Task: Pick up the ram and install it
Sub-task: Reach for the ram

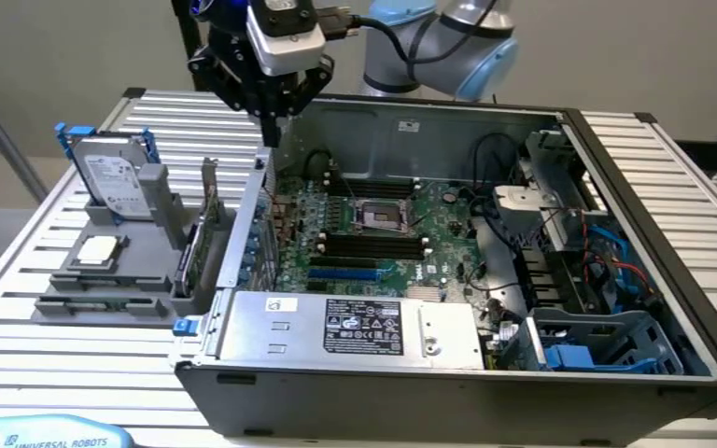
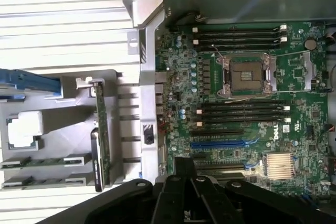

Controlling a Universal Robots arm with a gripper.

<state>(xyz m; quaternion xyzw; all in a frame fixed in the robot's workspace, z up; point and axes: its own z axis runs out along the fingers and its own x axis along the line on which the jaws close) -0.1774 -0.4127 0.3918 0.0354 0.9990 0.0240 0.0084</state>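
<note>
Gripper point(image 1: 269, 123) jaws look closed, empty; ram point(image 1: 97, 304), exterior view's lower left, is light, stiff, fragile, so I'd pinch its long edges.

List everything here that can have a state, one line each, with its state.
ram, lying in the grey holder, not picked up.
memory slots, empty.
computer case, side open.
hard drive, upright in the holder.
hand, above the case's wall, holding nothing.
</note>
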